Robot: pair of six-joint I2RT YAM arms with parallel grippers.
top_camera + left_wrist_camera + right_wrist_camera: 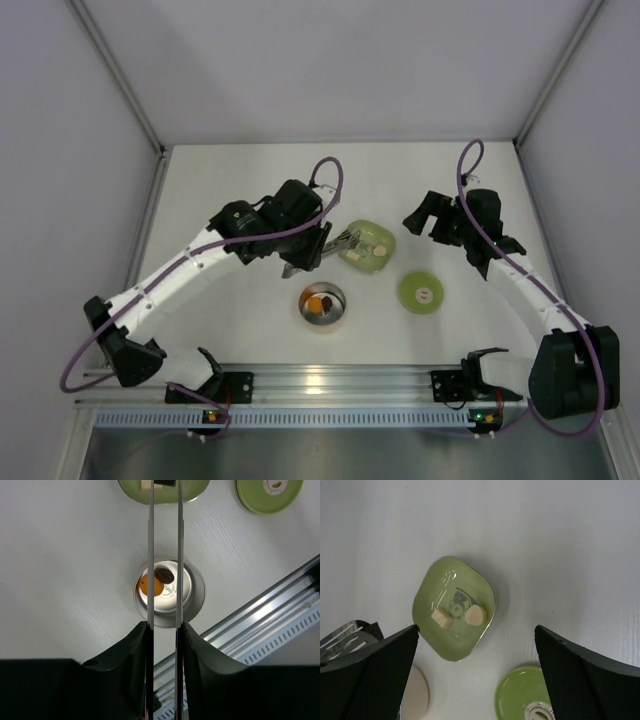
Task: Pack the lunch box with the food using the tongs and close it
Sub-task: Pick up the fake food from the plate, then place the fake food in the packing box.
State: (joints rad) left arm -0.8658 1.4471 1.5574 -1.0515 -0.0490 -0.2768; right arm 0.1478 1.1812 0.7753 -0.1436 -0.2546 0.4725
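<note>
The tongs (150, 555) are clamped between the fingers of the left tool (164, 630), so that a squeeze of this tool can probably close the two thin arms. In the left wrist view the arms pass over the lunch box (197, 587) in the middle of the frame, and their tips end at the green dish (132, 490) on the upper edge. An orange piece (145, 585) and a dark piece (164, 574) are already seen inside the box. Two whitish pieces (441, 617) lie in the dish, so the packing is judged as not finished. The lid (422, 292) is laid flat on the worktop (250, 180), right of the box and apart from it, which leaves the box open for filling. The right tool (420, 220) is held to the right of the dish with its fingers wide apart and nothing between them, probably kept free for the lid
</note>
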